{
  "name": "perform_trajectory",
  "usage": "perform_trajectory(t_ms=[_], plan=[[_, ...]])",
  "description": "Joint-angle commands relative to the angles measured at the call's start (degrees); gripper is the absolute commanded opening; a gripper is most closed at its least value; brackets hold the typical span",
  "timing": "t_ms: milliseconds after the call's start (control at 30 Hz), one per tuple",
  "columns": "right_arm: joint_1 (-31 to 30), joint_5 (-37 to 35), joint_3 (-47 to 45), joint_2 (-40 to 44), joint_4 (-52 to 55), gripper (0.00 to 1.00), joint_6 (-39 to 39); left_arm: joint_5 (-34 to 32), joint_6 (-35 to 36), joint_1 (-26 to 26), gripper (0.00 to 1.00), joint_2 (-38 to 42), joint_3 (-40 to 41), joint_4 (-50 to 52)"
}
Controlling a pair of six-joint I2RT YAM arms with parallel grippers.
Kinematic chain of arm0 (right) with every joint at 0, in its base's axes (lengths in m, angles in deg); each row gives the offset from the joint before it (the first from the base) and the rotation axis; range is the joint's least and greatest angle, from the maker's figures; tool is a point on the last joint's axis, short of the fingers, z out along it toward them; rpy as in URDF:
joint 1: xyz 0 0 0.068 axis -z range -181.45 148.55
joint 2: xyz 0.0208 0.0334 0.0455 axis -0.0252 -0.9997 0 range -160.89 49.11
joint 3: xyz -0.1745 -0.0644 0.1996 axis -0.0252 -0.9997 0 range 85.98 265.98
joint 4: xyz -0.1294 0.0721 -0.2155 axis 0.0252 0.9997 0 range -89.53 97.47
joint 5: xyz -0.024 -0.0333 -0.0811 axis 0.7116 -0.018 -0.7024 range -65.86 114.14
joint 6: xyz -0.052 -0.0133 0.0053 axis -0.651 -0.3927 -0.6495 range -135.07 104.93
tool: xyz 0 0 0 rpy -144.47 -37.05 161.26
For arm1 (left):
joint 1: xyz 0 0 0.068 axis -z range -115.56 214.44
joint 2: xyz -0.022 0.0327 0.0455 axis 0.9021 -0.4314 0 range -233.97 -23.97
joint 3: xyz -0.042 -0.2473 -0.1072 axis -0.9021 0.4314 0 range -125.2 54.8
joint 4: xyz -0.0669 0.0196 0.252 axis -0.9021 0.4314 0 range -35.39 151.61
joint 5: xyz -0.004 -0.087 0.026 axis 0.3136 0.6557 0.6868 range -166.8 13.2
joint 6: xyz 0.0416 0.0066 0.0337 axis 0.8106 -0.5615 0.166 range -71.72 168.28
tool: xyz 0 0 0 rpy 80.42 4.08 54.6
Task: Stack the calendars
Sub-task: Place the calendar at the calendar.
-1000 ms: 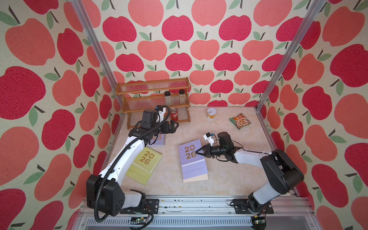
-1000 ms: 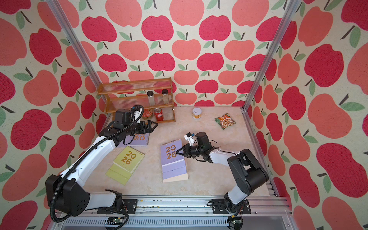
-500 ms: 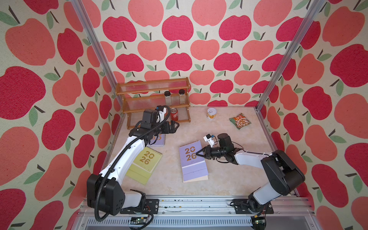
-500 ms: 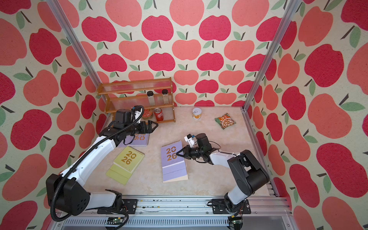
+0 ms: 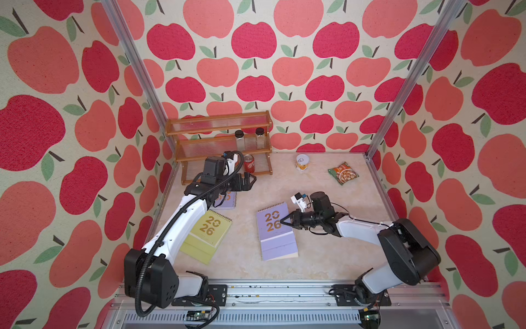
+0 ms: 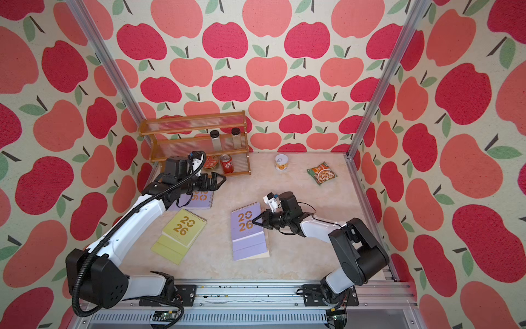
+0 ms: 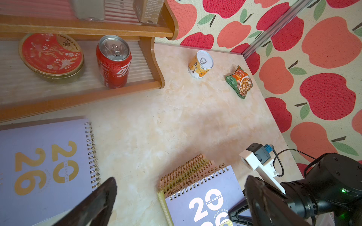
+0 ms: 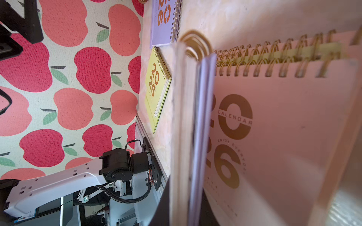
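Pinching the side edge of the top lilac calendar, the right gripper is clamped on it, probably to square it over the centre pile. The left gripper hangs with jaws wide above the other lilac calendar by the rack, likely next. The yellow-green calendar lies loose nearby.

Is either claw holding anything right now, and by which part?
The right claw pinches the centre lilac calendar by its side edge, beside the numerals. The left claw is open and empty.
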Motion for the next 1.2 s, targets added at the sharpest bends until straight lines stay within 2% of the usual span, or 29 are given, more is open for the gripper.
perform_trajectory(t_ms=[0,200,467,867,1167], plan=[[-0.2,-1.6,-0.6,0.7,-0.5,0.00,-0.5,1.0,-0.4,-0.4,1.00,-0.3,-0.1,-0.6],[-0.2,-0.5,-2.1,-0.5,-6.6,0.00,3.1,1.0,-0.4,-0.4,1.00,-0.4,0.1,-0.6],[0.1,3.5,-3.1,-1.7,-20.9,0.00,10.9,1.2,-0.3,-0.3,1.00,-0.4,0.0,-0.6],[2.6,3.2,-5.0,2.5,-14.4,0.00,7.4,1.5,-0.2,-0.4,1.00,-0.5,0.3,-0.6],[3.0,3.2,-6.0,0.4,-14.1,0.00,6.9,1.5,-0.2,-0.4,1.00,-0.3,0.2,-0.5]])
